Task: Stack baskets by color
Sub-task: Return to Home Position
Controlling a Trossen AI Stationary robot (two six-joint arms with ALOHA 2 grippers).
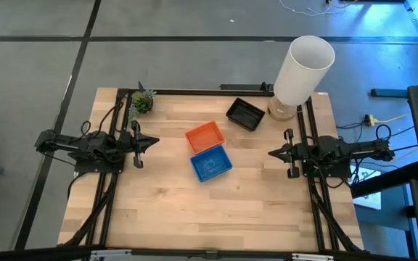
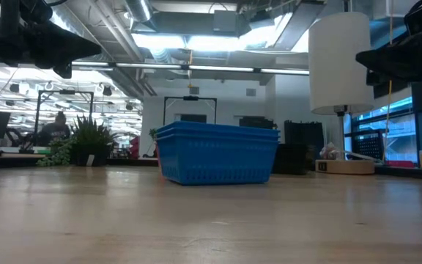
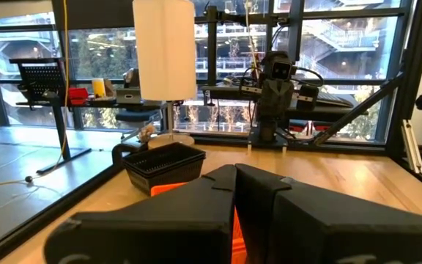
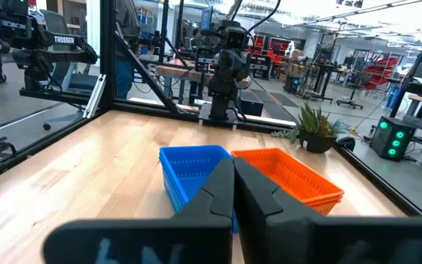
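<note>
An orange basket [image 1: 205, 135] and a blue basket [image 1: 211, 162] rest side by side on their bottoms at the table's middle. A black basket [image 1: 245, 114] sits farther back, near the far right. My left gripper [image 1: 155, 143] hovers shut above the table's left side, pointing at the baskets. My right gripper [image 1: 271, 153] hovers shut at the right side, facing them too. In the right wrist view the blue basket [image 4: 189, 169] and orange basket [image 4: 288, 176] lie beyond the shut fingers. The left wrist view shows the black basket [image 3: 163, 163].
A tall white cylinder [image 1: 303, 69] on a round wooden base stands at the far right corner, right beside the black basket. A small green plant [image 1: 142, 101] sits at the far left corner. A dark frame [image 1: 194, 91] runs along the table's edges.
</note>
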